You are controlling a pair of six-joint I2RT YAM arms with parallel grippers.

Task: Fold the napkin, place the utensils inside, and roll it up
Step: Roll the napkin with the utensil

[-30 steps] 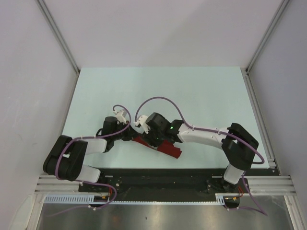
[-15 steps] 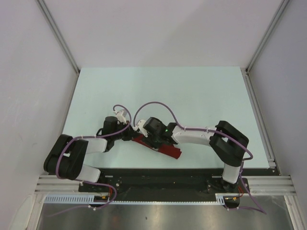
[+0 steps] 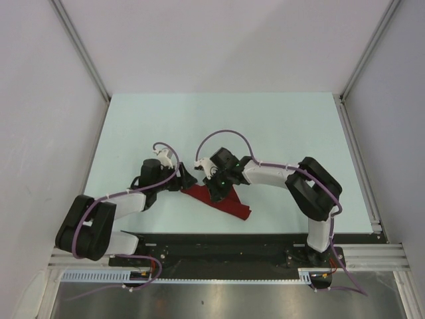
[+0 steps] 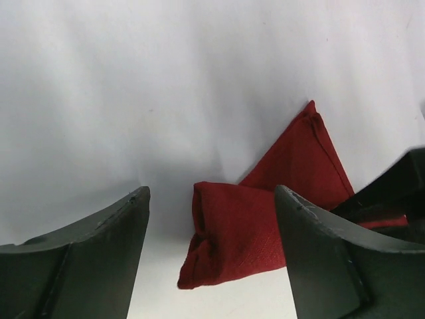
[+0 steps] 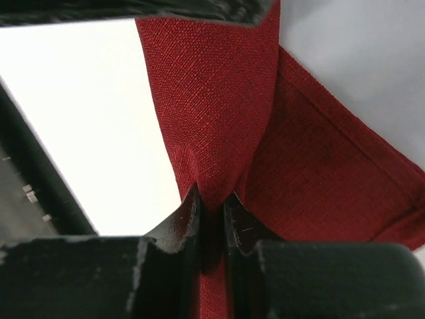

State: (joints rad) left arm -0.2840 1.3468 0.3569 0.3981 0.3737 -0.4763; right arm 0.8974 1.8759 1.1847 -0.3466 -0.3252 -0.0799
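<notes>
Napkin folded and part-rolled, roll looks unfinished, knife not in view.

The right gripper (image 5: 211,199) is clamped on a raised fold of the dark red napkin (image 5: 312,173), with cloth running up from between its jaws and a flat hemmed layer to their right. The left gripper (image 4: 212,193) has its jaws apart and holds nothing; the bundled end of the napkin lies between and just ahead of its fingers (image 4: 99,232), with a flat pointed flap beyond it. From above, the cloth sits on the table (image 3: 265,126) under both tools, near their tips. My read is that the fold is done and the rolling is underway, with the flap left to wrap. I cannot tell if the knife is inside.
</notes>
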